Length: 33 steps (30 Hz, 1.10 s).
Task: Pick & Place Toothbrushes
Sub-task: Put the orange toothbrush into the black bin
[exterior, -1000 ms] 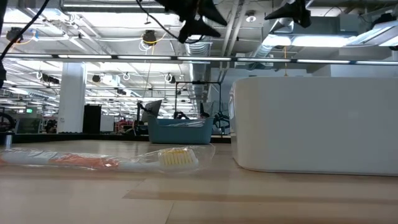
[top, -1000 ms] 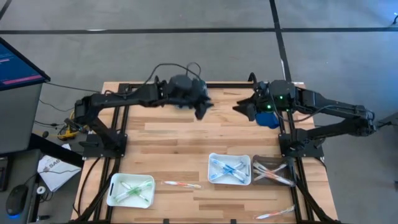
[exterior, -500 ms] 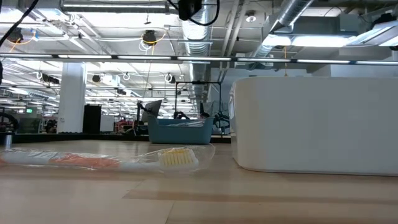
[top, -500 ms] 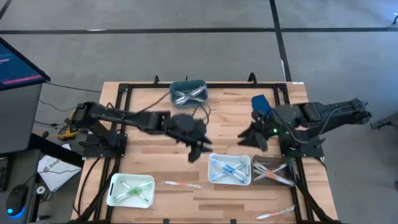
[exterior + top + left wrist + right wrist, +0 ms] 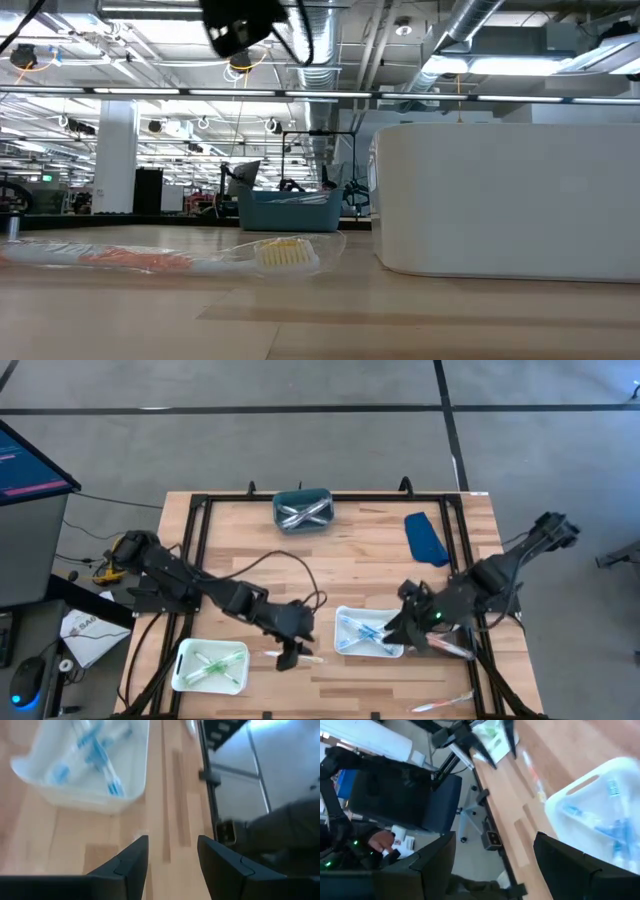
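Observation:
A pink toothbrush (image 5: 308, 658) in a clear wrapper lies flat on the table near the front edge, and it fills the foreground of the low view (image 5: 160, 258). My left gripper (image 5: 290, 655) hovers part open well above it; the left wrist view shows the fingers (image 5: 172, 865) apart with nothing between them. My right gripper (image 5: 395, 630) is open over the right rim of the white tray of blue toothbrushes (image 5: 368, 632), fingers spread (image 5: 502, 865). A second loose toothbrush (image 5: 440, 703) lies at the front right.
A white tray with green toothbrushes (image 5: 210, 665) sits front left. A dark tray of pink-and-white toothbrushes (image 5: 440, 640) stands right of the blue one. A teal tray (image 5: 302, 510) stands at the far edge, with a blue object (image 5: 425, 538) far right. A monitor (image 5: 30, 460) stands off the table's left.
Both arms have swung from the table's far edge toward its near edge and come down. My left gripper has come toward the pink toothbrush, my right to the tray of blue toothbrushes. The teal tray and the blue object now show. No toothbrush has moved.

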{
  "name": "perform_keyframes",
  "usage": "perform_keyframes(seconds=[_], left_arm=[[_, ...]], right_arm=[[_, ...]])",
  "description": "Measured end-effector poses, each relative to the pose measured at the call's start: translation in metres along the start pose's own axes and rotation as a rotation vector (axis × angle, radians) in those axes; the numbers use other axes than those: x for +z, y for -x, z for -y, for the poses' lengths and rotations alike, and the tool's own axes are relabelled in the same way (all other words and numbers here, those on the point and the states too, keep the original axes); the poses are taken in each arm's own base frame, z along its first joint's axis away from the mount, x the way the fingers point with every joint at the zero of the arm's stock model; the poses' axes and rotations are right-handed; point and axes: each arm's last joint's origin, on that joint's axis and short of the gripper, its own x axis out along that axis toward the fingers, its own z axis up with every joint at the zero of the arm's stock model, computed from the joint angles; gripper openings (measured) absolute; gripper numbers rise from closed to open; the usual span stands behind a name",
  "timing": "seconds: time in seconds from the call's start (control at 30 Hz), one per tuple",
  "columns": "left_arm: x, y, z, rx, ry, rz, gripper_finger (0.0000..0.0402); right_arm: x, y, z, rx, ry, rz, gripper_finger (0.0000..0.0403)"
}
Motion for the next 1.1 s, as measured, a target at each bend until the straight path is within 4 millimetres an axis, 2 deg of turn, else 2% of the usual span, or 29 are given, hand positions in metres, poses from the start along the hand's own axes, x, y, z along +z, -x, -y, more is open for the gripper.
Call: perform_keyframes(seconds=[0.1, 0.27, 0.47, 0.6, 0.73, 0.87, 1.1], left_arm=[[-0.011, -0.004, 0.002, 0.000, -0.009, -0.031, 0.0163], [-0.018, -0.006, 0.001, 0.006, 0.036, -0.051, 0.0163], [-0.015, -0.007, 0.003, -0.007, 0.038, -0.018, 0.0163], [-0.014, -0.007, 0.003, -0.009, 0.038, -0.006, 0.0163], [-0.013, -0.007, 0.003, 0.002, 0.038, 0.008, 0.0163], [-0.012, -0.007, 0.003, 0.007, 0.039, 0.022, 0.0163], [-0.011, -0.006, 0.003, 0.020, 0.043, 0.038, 0.0163]], right_arm=[[-0.017, -0.017, -0.008, 0.027, 0.023, -0.079, 0.0260], [-0.058, -0.039, -0.016, 0.036, 0.037, -0.305, 0.0260], [-0.110, -0.052, -0.018, -0.010, 0.003, -0.565, 0.0260], [-0.145, -0.057, -0.016, -0.054, 0.050, -0.684, 0.0260], [-0.177, -0.065, -0.009, -0.119, 0.113, -0.746, 0.0260], [-0.199, -0.076, 0.004, -0.216, 0.185, -0.788, 0.0260], [-0.222, -0.085, 0.047, -0.628, 0.255, -0.827, 0.0260]])
